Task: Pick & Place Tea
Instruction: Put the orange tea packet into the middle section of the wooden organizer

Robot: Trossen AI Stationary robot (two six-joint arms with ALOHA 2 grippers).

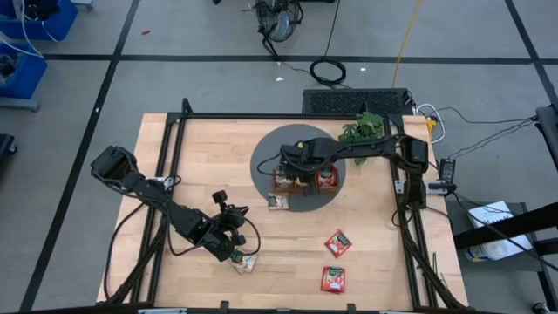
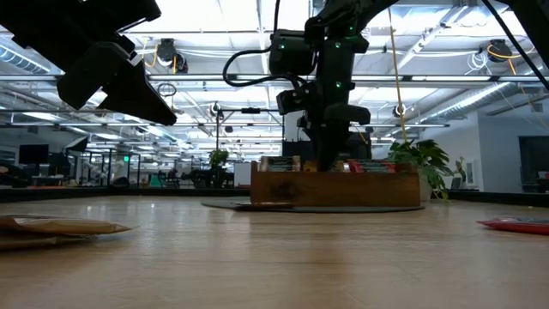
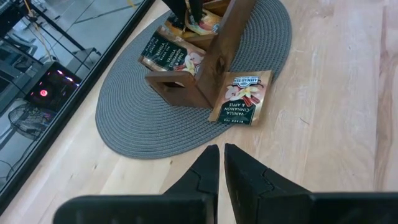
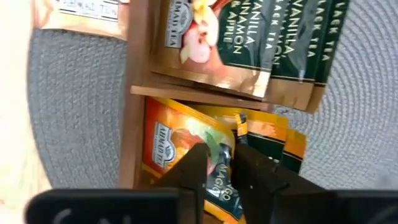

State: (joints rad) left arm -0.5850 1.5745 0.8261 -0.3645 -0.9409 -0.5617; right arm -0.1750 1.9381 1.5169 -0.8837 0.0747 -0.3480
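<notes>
Tea sorting is being worked thru, roughly halfway by the look of it.

Orange sachets [image 4: 186,149] are being dropped into the tray [image 1: 301,180] w/ the right gripper [image 4: 219,163] hovering slightly parted, gripping nothing afaict. Two red sachets [image 1: 337,243] and three beige sachets [image 1: 243,262] are being left on the table; left gripper [image 3: 220,168] is being held clenched, empty.

The wooden tray [image 1: 303,179] sits on the round mat [image 1: 261,166] in the middle of the table [image 1: 375,244]. One tea bag [image 1: 278,202] leans on the tray's side. Two more [image 1: 337,243] [image 1: 333,279] lie apart to the right, and two are under the left gripper [image 1: 234,253]
</notes>
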